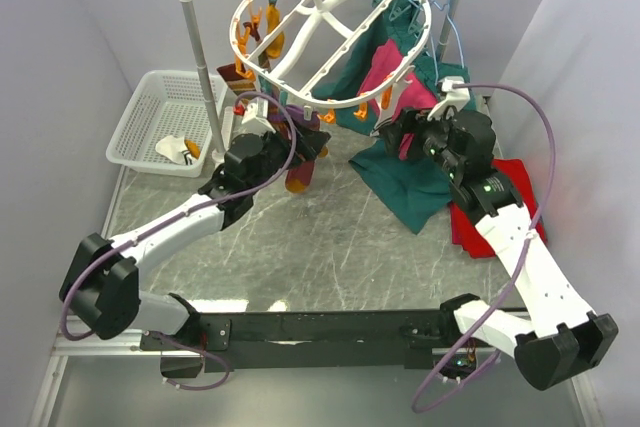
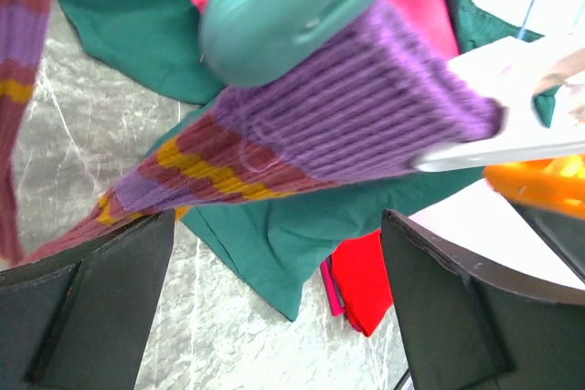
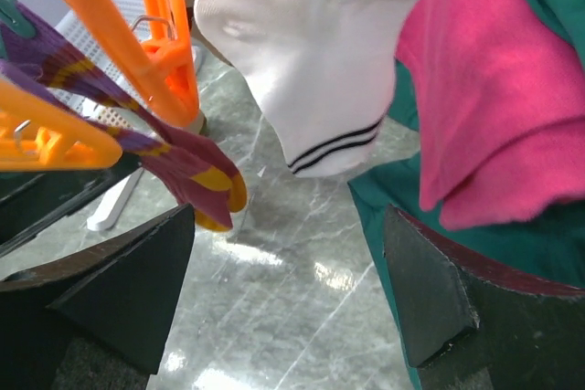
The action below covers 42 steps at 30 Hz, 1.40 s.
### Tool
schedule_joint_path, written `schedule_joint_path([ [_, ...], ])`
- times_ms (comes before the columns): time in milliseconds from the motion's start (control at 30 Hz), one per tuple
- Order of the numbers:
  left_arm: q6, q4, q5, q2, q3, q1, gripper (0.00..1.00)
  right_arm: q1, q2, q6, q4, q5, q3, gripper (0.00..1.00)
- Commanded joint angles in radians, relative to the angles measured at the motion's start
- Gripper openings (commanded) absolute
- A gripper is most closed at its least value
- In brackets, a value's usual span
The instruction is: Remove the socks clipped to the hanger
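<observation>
The white oval hanger (image 1: 330, 37) hangs tilted from a white pole rack. Striped socks (image 1: 252, 39) hang from clips on its left rim. My left gripper (image 1: 308, 142) is open just under the front rim. In the left wrist view a purple, maroon and mustard sock (image 2: 320, 125) is held by a teal clip (image 2: 283, 6) and runs down over my left finger; the left gripper (image 2: 274, 299) holds nothing. My right gripper (image 1: 392, 129) is open and empty under a white sock with black stripes (image 3: 311, 70). Orange clips (image 3: 164, 25) and a striped sock toe (image 3: 187, 171) hang to its left.
A white basket (image 1: 140, 112) at the far left holds a sock (image 1: 180, 148). A dark green cloth (image 1: 420, 182) and a red cloth (image 1: 505, 197) lie on the marble table. A magenta garment (image 3: 494, 89) and pale blue wire hangers (image 1: 450, 17) hang at the right.
</observation>
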<state>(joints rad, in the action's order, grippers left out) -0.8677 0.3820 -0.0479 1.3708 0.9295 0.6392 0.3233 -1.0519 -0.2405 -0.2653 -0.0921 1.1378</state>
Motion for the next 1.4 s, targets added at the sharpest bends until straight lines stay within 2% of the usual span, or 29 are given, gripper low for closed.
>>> schedule_joint_path([
  [0,0.045,-0.012,-0.013,-0.052,-0.004,-0.003,0.99,-0.010,-0.036,0.036,0.103,-0.040,0.020,0.89],
  [200,0.049,-0.031,0.068,-0.107,-0.023,-0.003,0.98,-0.024,-0.117,0.072,0.165,-0.017,0.043,0.87],
  [400,0.013,0.034,0.239,-0.188,-0.098,0.005,0.89,-0.029,-0.169,0.098,0.262,0.028,0.031,0.74],
  [500,0.007,0.063,0.301,-0.228,-0.139,0.030,0.85,-0.029,-0.178,0.093,0.302,0.028,0.019,0.51],
  [533,0.009,0.069,0.309,-0.239,-0.152,0.046,0.84,-0.027,-0.175,0.087,0.313,0.019,0.011,0.35],
  [667,0.010,0.103,0.319,-0.268,-0.196,0.092,0.81,-0.023,-0.157,0.075,0.351,-0.058,-0.029,0.17],
  [700,0.007,0.109,0.322,-0.266,-0.199,0.106,0.81,-0.020,-0.151,0.073,0.363,-0.073,-0.036,0.11],
  [733,0.003,0.116,0.324,-0.263,-0.202,0.114,0.81,-0.018,-0.146,0.072,0.359,-0.072,-0.042,0.00],
  [967,0.041,0.163,0.304,-0.152,-0.144,0.198,0.90,0.003,-0.082,-0.006,0.190,-0.086,-0.012,0.00],
  [1167,0.194,0.147,0.071,-0.067,-0.061,0.289,0.98,0.006,0.006,-0.052,0.028,-0.159,0.007,0.00],
  [1267,0.283,0.195,0.024,-0.020,-0.035,0.316,0.98,0.005,0.013,-0.060,-0.067,-0.182,0.042,0.00],
  [1367,0.331,0.166,-0.045,0.033,0.024,0.333,0.99,0.007,0.042,-0.072,-0.103,-0.242,0.046,0.00],
])
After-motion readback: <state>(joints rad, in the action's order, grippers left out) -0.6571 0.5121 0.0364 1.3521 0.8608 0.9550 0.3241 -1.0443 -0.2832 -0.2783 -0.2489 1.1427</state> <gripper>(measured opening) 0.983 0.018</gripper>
